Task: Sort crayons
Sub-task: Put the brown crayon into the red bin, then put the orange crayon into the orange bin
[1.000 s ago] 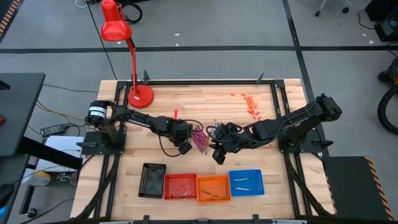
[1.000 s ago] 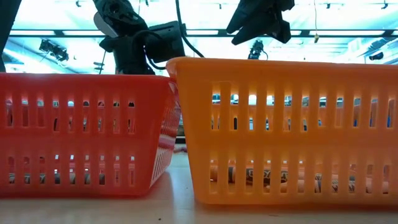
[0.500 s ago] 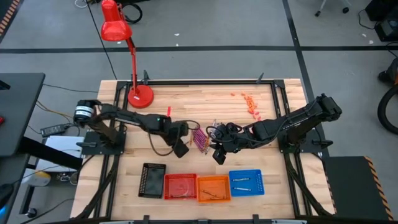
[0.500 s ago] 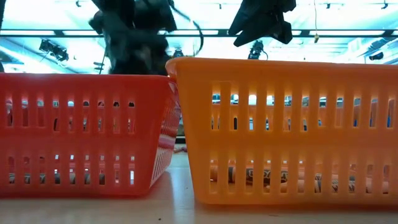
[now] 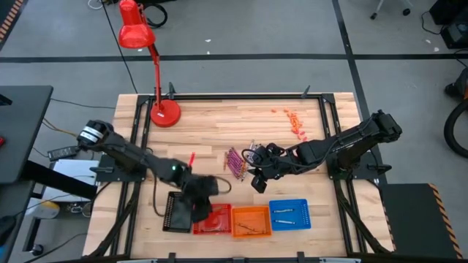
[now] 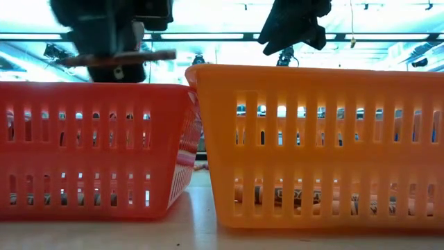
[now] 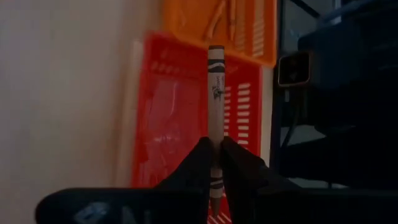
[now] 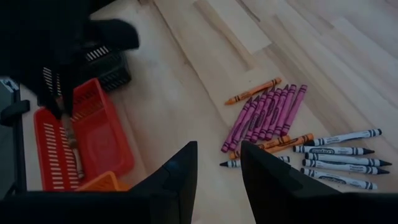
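The left claw (image 7: 216,163) is hanging over the red basket (image 5: 213,219) at the front edge of the desk (image 5: 219,124), its fingers pinching one pale crayon (image 7: 215,106) near its lower end; in the low view that crayon (image 6: 114,57) is lying level just above the basket's rim (image 6: 97,87). The red basket is sitting between a black tray (image 5: 178,212) and an orange basket (image 5: 251,221), with a blue basket (image 5: 289,214) beside the orange one, all in a row along the front edge.

The right claw (image 8: 216,163) is hovering above the middle of the desk, its fingers standing apart and holding nothing. Below it the loose crayons (image 8: 273,115) are lying on the wood: a tight fan of magenta ones touching side by side, one orange crayon (image 8: 253,91) just beside them, another orange one (image 8: 283,144) at the fan's other end, and several white crayons (image 8: 339,152) spread nearby. In the high view this heap (image 5: 235,162) is sitting near the desk's centre, just left of the right claw (image 5: 257,175).

A red lamp (image 5: 150,58) is standing at the back left corner, and small red bits (image 5: 294,121) are scattered toward the back right.
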